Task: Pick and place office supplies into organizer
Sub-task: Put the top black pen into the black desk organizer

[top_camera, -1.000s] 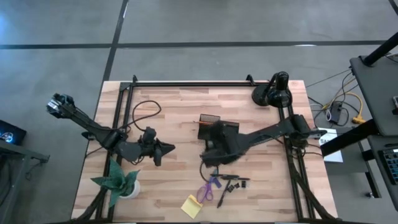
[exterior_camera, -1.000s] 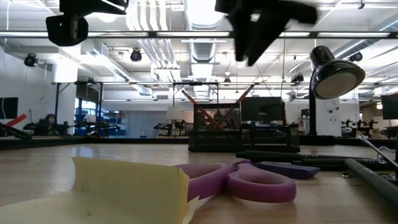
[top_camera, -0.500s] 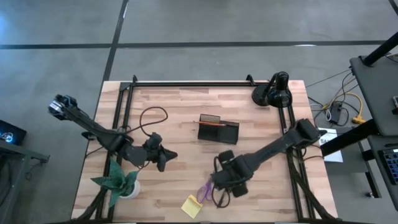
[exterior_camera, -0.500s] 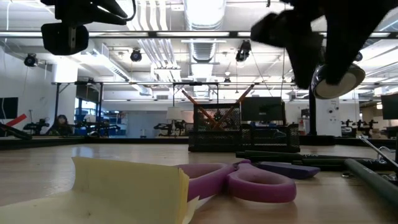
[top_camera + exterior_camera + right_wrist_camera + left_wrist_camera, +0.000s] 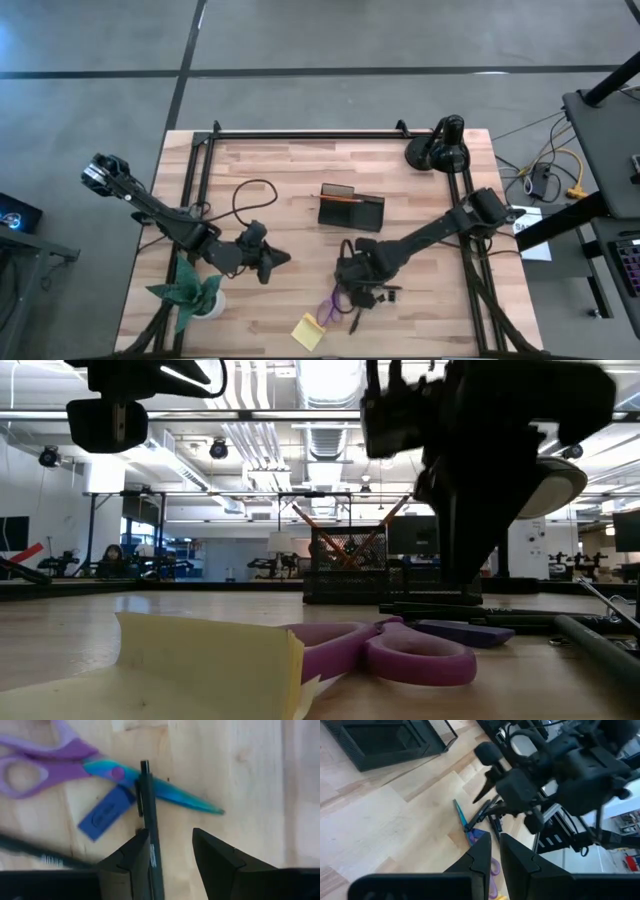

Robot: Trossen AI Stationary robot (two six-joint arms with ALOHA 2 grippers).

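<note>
My right gripper (image 5: 170,837) (image 5: 354,283) is open and hangs low over the loose supplies near the table's near edge. A black pen (image 5: 148,815) runs along the inner side of one of its fingers (image 5: 131,862). The pen crosses the blades of the purple-handled scissors (image 5: 60,760) (image 5: 332,303), beside a small purple piece (image 5: 104,812). A yellow sticky-note pad (image 5: 308,331) (image 5: 210,658) lies flat nearer the edge. The dark organizer (image 5: 351,209) (image 5: 385,740) stands mid-table with an orange pencil (image 5: 344,199) inside. My left gripper (image 5: 283,258) (image 5: 495,852) is shut and waits left of the pile. My right gripper comes down from above with its fingers pointing along the black pen (image 5: 149,845), which lies flat on the table beside one finger. Whether that finger touches the pen, I cannot tell.
A black desk lamp (image 5: 440,148) stands at the far right corner. A green paper plant (image 5: 194,294) sits at the near left. A black cable (image 5: 243,192) loops on the wood left of the organizer. Dark frame rails (image 5: 300,133) run along the table's far, left and right sides.
My right gripper has swung from just beside the organizer toward the near edge, over the pile of supplies, and come down close to the table. My left gripper has drifted a little toward the right and near edges. The supplies lie as before.
</note>
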